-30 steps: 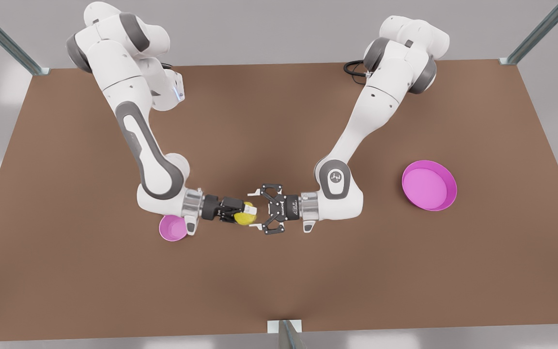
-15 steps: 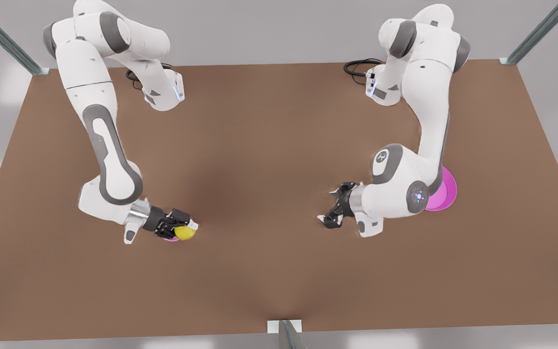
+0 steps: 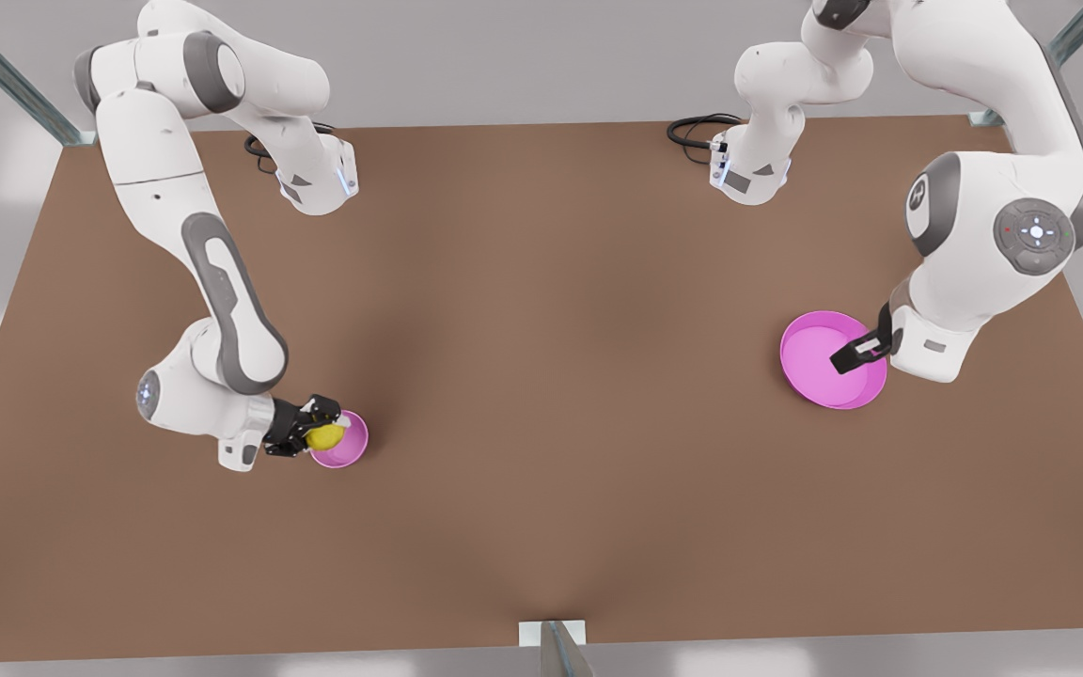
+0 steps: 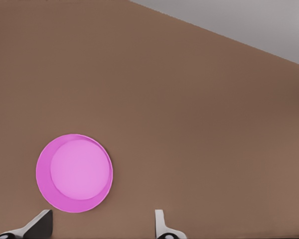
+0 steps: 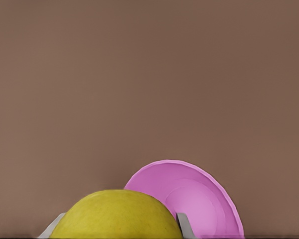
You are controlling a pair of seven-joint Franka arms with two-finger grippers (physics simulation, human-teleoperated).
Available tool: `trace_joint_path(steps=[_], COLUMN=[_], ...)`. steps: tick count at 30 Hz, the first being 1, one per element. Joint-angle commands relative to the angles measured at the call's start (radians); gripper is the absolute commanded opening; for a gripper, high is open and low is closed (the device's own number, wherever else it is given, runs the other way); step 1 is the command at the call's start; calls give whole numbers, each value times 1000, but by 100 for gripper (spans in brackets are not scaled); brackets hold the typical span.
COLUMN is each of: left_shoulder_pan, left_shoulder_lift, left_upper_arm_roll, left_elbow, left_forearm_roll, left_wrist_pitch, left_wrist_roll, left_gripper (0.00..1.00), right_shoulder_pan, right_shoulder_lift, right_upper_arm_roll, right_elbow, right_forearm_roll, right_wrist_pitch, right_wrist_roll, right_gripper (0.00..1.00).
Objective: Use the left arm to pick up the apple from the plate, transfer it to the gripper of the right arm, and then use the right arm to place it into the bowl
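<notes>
The apple (image 3: 323,436) is clamped between the fingers of the right gripper (image 3: 316,434), at the rim of the bowl (image 3: 346,448) on the front view's left. Farther off, the left gripper (image 3: 854,357) is held over the plate (image 3: 819,376), fingers spread, nothing gripped.

White rounded arm links, grey joint bands, black claws, black base cables
</notes>
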Motion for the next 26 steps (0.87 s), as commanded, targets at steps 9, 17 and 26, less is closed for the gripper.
trace_joint_path(steps=[9, 17, 26], left_shoulder_pan=[2, 2, 2], left_shoulder_lift=[23, 57, 82], left_upper_arm_roll=[0, 9, 10], left_elbow=[18, 44, 47], left_forearm_roll=[10, 8, 10], left_wrist_pitch=[7, 1, 11], left_wrist_roll=[613, 610, 611], left_gripper=[100, 100, 100], right_shoulder_pan=[-7, 24, 134], right_shoulder_lift=[-6, -273, -385], right_upper_arm_roll=[-1, 16, -173], right_elbow=[178, 473, 336], right_forearm_roll=[-140, -657, -628], right_wrist_pitch=[-94, -683, -640], right_wrist_roll=[165, 938, 1004], right_gripper=[100, 100, 100])
